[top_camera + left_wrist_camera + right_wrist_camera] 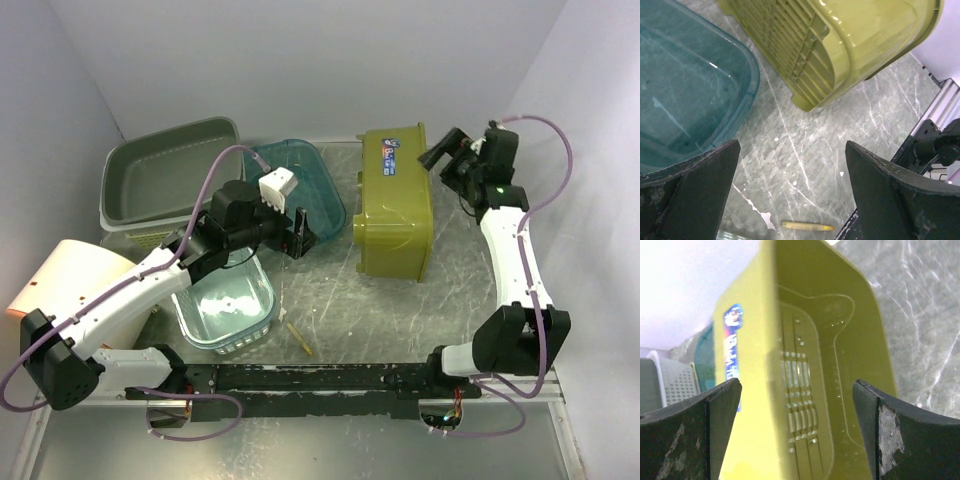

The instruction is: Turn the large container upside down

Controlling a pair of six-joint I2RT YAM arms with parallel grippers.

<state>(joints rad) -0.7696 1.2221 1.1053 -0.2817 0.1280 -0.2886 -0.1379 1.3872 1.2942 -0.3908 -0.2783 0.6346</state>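
Observation:
The large olive-yellow container point(395, 205) lies on its long side at the table's middle right, blue label up. Its ribbed base faces left in the left wrist view point(840, 45). Its open mouth faces the camera in the right wrist view point(830, 365). My right gripper point(437, 156) is open at the container's far right corner, with the upper rim between its jaws point(796, 382) but not touching them. My left gripper point(300, 233) is open and empty, hanging over bare table point(791, 147) left of the container.
A teal tub point(300, 185) sits just left of the olive container and shows in the left wrist view point(685, 85). A clear tub point(225, 300) lies under the left arm. A grey basket point(165, 180) stands at the back left. A yellow crayon point(299, 338) lies near the front rail.

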